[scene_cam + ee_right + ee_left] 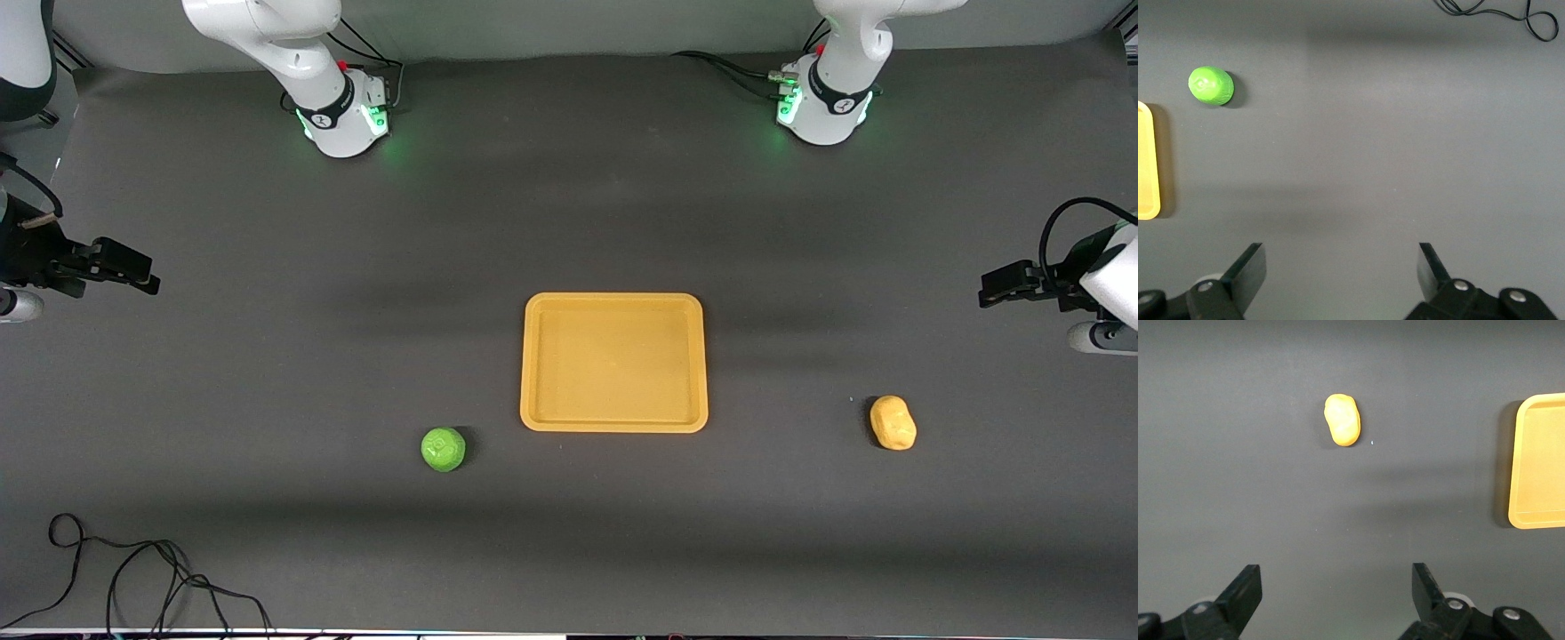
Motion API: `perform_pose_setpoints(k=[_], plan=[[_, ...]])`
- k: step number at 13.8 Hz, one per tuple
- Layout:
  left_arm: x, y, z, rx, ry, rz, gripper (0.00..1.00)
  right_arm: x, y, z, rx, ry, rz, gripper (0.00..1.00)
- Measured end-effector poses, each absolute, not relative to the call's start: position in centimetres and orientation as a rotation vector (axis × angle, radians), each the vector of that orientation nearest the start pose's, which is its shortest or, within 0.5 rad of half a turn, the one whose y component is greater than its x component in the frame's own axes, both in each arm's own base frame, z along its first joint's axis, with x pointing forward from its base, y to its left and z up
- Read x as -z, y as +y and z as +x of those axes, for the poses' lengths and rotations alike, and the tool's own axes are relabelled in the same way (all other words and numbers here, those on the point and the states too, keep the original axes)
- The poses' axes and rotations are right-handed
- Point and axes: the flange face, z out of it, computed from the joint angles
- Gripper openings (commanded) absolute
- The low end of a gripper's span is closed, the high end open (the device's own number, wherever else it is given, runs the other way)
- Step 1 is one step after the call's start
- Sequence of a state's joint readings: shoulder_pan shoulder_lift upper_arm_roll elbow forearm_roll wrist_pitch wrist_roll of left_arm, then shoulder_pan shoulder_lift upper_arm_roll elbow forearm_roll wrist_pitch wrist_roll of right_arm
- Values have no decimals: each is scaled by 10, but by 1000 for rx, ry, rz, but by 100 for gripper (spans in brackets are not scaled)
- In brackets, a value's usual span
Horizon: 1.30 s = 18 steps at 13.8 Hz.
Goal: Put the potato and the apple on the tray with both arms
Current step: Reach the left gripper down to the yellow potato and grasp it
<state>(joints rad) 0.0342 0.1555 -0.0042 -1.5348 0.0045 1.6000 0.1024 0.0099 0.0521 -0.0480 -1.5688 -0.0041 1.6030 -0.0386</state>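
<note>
The orange-yellow tray [613, 362] lies empty in the middle of the table. The green apple [443, 449] sits on the table beside the tray's near corner, toward the right arm's end. The yellow-orange potato [893, 422] lies on the table toward the left arm's end, apart from the tray. My right gripper [147, 274] hangs open and empty over the right arm's end of the table; its wrist view shows the gripper [1341, 257], the apple [1211, 85] and the tray edge [1145, 167]. My left gripper [989, 293] hangs open and empty over the left arm's end; its wrist view shows the gripper [1337, 577], the potato [1342, 419] and the tray [1538, 460].
A loose black cable [133, 578] lies at the table's near edge toward the right arm's end, and also shows in the right wrist view [1498, 13]. The two green-lit arm bases [342, 116] [822, 107] stand along the table's edge farthest from the front camera.
</note>
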Motion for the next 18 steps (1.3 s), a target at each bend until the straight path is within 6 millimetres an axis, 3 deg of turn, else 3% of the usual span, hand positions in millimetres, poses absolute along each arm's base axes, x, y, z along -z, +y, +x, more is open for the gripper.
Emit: perform_pose_setpoints(k=[4, 6, 11, 18], plan=[[-551, 19, 601, -147, 114, -3139, 100, -599, -22, 571, -42, 0, -3147, 100], [-525, 19, 606, -216, 114, -3138, 100, -599, -22, 571, -41, 0, -3147, 100], [-389, 32, 638, -224, 95, -3141, 100, -599, -22, 572, -40, 1, -3147, 100], [-247, 34, 662, -66, 66, -3169, 100, -603, -22, 572, -29, 2, -3148, 100]])
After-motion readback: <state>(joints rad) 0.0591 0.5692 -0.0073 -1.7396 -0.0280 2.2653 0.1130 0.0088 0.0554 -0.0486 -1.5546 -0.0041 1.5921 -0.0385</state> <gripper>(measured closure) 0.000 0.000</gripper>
